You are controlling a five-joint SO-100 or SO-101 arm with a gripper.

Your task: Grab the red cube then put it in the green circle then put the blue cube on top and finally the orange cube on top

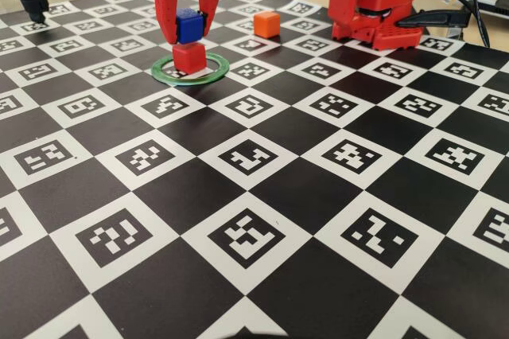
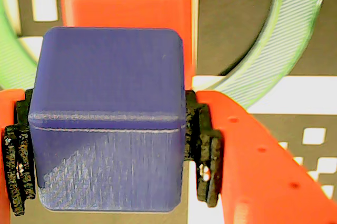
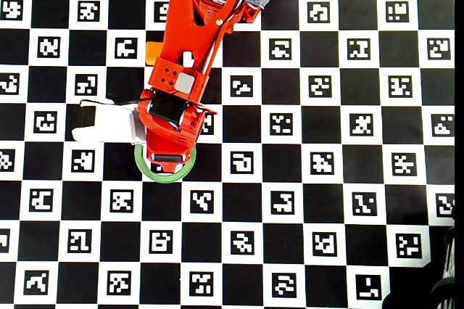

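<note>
In the fixed view, the green circle (image 1: 189, 71), a thin flat ring, holds the matte red cube (image 1: 189, 58). Just above that cube, the gripper (image 1: 189, 33) is clamped on the deep-blue blue cube (image 1: 188, 25). The orange cube (image 1: 266, 24) sits well right of the ring.

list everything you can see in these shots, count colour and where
red cube: 1, red, inside the green ring
green circle: 1, green ring, flat on the board
blue cube: 1, blue, held above the red cube
orange cube: 1, orange, on the board right of the ring in the fixed view
checkered board: 1, black and white with markers, under everything
arm base: 1, red, back right in the fixed view
gripper: 1, red, fingers shut on the blue cube
</note>
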